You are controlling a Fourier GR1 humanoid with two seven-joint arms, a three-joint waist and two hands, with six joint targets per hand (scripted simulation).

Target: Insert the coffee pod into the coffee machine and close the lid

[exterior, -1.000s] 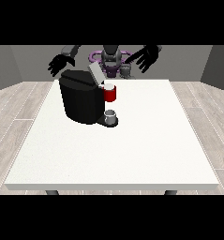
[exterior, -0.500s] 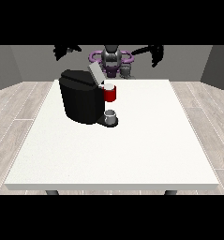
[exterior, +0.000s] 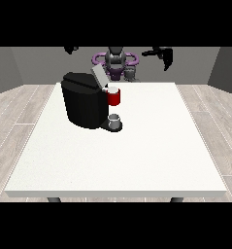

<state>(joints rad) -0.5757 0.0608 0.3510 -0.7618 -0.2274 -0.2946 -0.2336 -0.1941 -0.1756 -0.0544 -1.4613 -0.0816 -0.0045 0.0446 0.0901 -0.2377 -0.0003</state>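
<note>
The black coffee machine [exterior: 84, 104] stands on the left half of the white table [exterior: 137, 155], its grey lid [exterior: 98, 76] tilted up and open. A red pod holder [exterior: 115, 97] juts from its front. Below that, a small grey open cup [exterior: 115, 119] sits on the machine's base. Both hands are raised high, far above and behind the machine, and hold nothing. The hand at the view's right [exterior: 164, 54] hangs with relaxed fingers pointing down. Only a small part of the hand at the view's left [exterior: 71, 49] shows at the picture's upper edge.
The robot's torso [exterior: 116, 63] stands behind the table's far edge, with a small grey object [exterior: 130, 73] beside it. Bare white tabletop spreads to the right of the machine and in front of it.
Both hands have risen from just above the table's far edge and the one at the view's right has moved outward. The hand at the view's left is now almost out of sight. The machine and the cup have not moved.
</note>
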